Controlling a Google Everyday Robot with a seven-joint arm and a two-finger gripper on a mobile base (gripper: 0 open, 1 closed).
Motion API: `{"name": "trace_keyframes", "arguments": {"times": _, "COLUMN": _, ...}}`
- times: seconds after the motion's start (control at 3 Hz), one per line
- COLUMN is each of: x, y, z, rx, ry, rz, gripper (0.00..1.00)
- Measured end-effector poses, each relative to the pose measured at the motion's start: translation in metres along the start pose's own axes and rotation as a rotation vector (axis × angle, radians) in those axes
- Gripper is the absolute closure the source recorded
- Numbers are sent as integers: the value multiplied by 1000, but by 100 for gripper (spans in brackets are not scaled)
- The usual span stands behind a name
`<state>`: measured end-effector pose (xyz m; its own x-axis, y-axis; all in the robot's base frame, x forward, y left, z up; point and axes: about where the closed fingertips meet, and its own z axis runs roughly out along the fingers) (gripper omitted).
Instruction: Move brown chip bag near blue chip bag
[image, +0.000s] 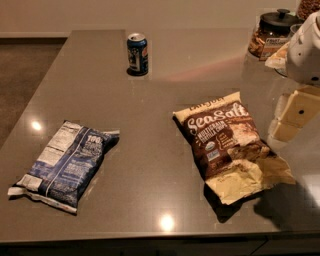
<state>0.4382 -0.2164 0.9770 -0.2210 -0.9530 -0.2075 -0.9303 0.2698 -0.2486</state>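
The brown chip bag (226, 142) lies flat on the grey table (150, 115), right of centre, with "Sea Salt" script on its dark front and a crumpled cream lower end. The blue chip bag (67, 162) lies flat at the front left with its white nutrition label up, well apart from the brown bag. My gripper (292, 119) hangs at the right edge of the view, just right of the brown bag's upper corner and above the table, holding nothing that I can see.
A small blue soda can (137, 53) stands at the back centre. A glass jar with a black lid (272, 32) and other containers stand at the back right. The table's front edge runs along the bottom, and floor shows beyond its left edge.
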Motion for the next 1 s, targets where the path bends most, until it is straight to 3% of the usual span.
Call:
{"name": "trace_keyframes", "arguments": {"times": 0.33, "x": 0, "y": 0, "z": 0, "rx": 0, "ry": 0, "rz": 0, "gripper": 0}}
{"name": "trace_keyframes", "arguments": {"times": 0.67, "x": -8, "y": 7, "z": 13, "rx": -33, "ry": 15, "rz": 45, "gripper": 0}}
{"name": "trace_keyframes", "arguments": {"times": 1.0, "x": -12, "y": 14, "z": 42, "rx": -76, "ry": 38, "rz": 152, "gripper": 0}}
